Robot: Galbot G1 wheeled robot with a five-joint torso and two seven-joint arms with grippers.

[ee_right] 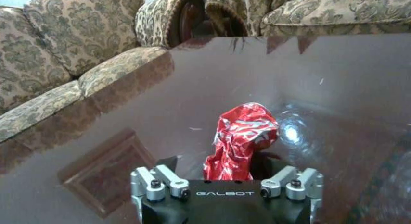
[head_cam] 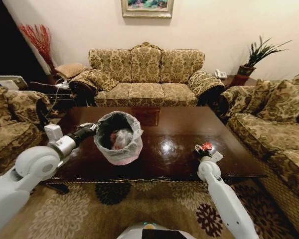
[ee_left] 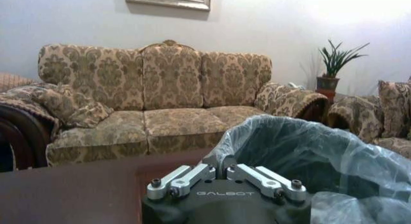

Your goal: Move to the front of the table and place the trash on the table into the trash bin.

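The robot stands at the front of the large rectangular coffee table of glossy dark brown wood [head_cam: 164,124]; the left gripper [head_cam: 92,129] is clamped on the rim of the small round black trash bin with its translucent whitish-pink plastic bag liner [head_cam: 118,144], holding it up over the left part of the tabletop; in the left wrist view the fingers [ee_left: 218,164] meet tight on the liner's edge [ee_left: 301,142], so that pincer is narrow and holding the bin; a pale lump lies inside the bin, so some trash looks already dealt with.

The right gripper [head_cam: 205,148] sits over the right part of the table, near the front edge; the right wrist view shows the crumpled red foil wrapper [ee_right: 243,140] standing up between its fingers, which are still wide open and only starting to close around the wrapper's lower part; whether the wrapper is lifted clear of the wood or touching it, I cannot tell.

The step in hand looks to be the pick-up of this wrapper, the bin well apart to the left; no other trash shows on the bare wood. The next move calls for a firm hold on thin, slippery foil, then bringing wrapper and bin mouth together, with the release made squarely above the opening; the liner's floppy rim could catch the wrapper.
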